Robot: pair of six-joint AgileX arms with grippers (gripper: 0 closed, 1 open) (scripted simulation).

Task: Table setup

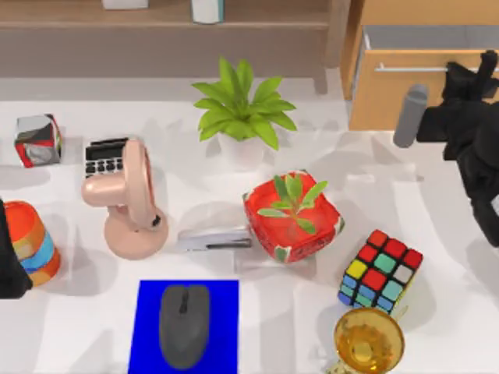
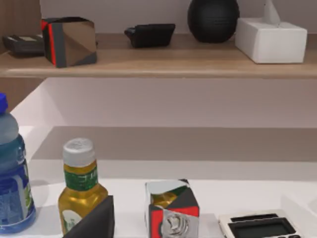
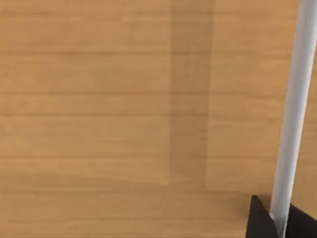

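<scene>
the right gripper (image 1: 477,72) is pinching the drawer handle (image 1: 412,68) between nearly closed fingers (the bar is running between them in the right wrist view). the left arm (image 1: 11,261) is idling beside the striped cup (image 1: 33,241), well left of the handle.

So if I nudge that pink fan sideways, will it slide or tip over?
The pink fan probably tips before it slides: its big round head sits high on a narrow neck, above a base that looks smaller than the head. It looks like light plastic, so a low push at the base may slide it. The stapler lies close beside it and could get knocked.
</scene>
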